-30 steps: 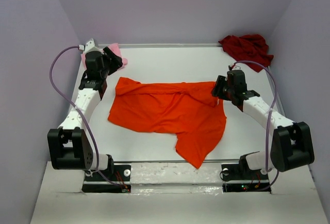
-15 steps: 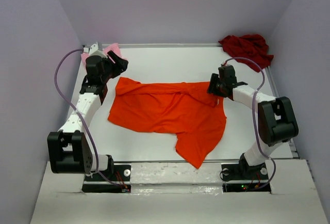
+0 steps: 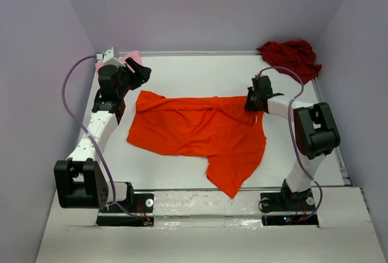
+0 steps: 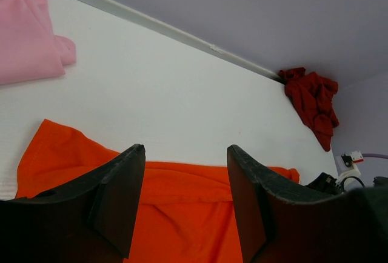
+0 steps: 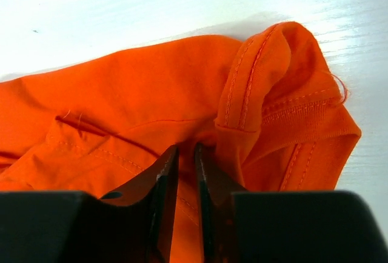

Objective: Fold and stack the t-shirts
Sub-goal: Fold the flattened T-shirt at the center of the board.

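1. Orange t-shirt (image 3: pixel 200 133) lies spread across the middle of the table (image 3: pixel 194 75), rumpled rather than flat, with one corner trailing toward the near edge between the two arm bases.
2. Its far right corner is bunched into a thick fold with stitched hems showing, seen close up from the right wrist.
3. Right hand (image 5: pixel 187 154) sits at that corner with its fingers drawn almost together, pinching a ridge of the orange cloth between them.
4. Left hand (image 4: pixel 185 151) hangs above the far left part of the table, just beyond the orange t-shirt's left end; its fingers stand wide apart with nothing between them.
5. Pink t-shirt (image 4: pixel 27 33) lies in the far left corner, close behind the left hand and apart from the orange one, with bare table between them.
6. Dark red t-shirt (image 3: pixel 291 57) is crumpled in a heap in the far right corner against the wall, well apart from the other two.
7. None of the three t-shirts is folded, and none lies on another.
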